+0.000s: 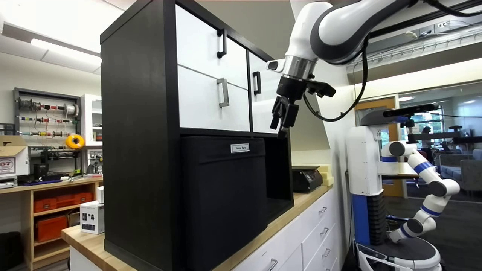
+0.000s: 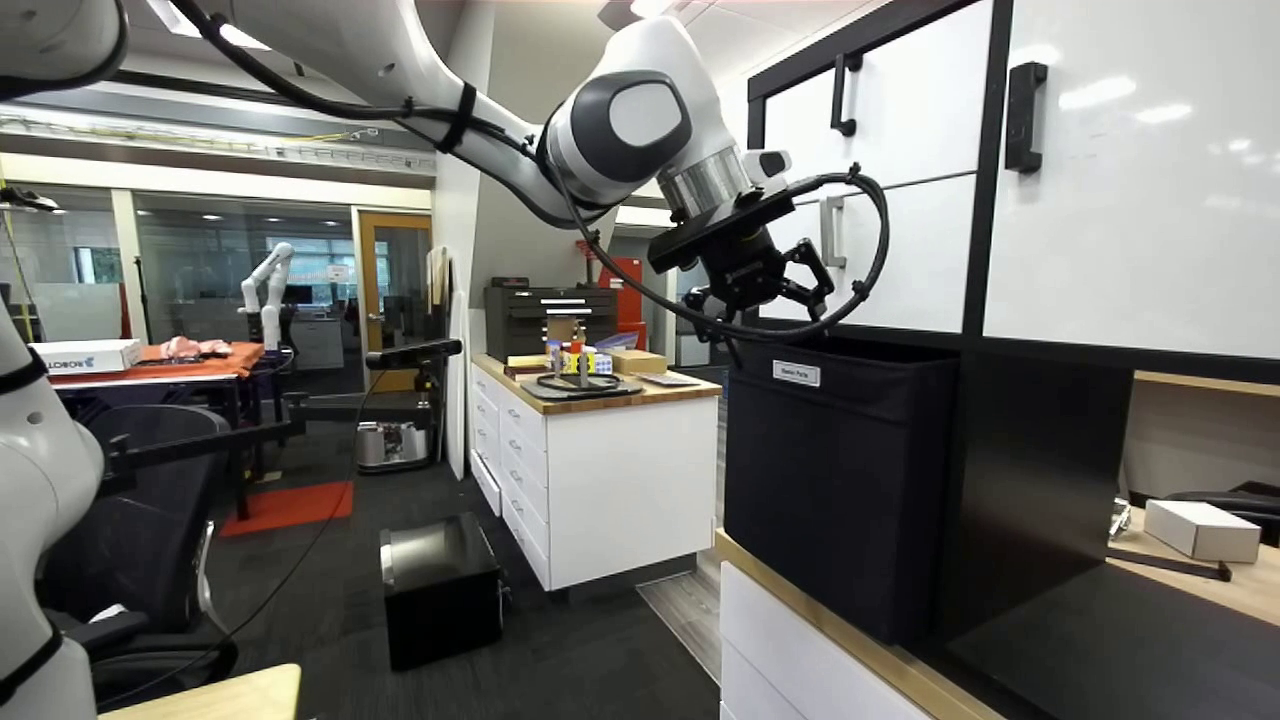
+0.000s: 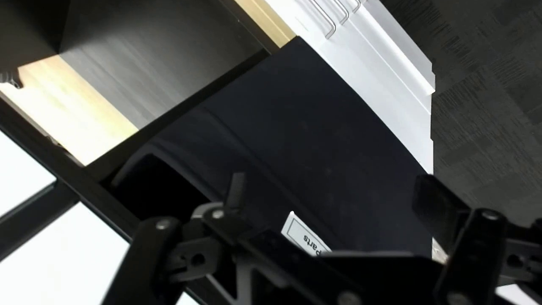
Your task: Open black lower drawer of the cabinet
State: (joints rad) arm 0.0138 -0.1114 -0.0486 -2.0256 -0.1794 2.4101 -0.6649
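In an exterior view the Robotiq gripper (image 1: 279, 127), fingers parted and empty, hangs at one o'clock from the black fabric drawer (image 1: 229, 199), likely to pinch its rim (image 1: 218, 139).

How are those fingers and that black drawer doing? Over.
Fingers apart, gripping nothing. Black lower drawer looks slightly out, not fully open. Nothing seen blocking its front.

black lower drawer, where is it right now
In an exterior view, the black lower drawer is just left of centre, in the cabinet below the stacked white fronts, with the gripper to its upper right.
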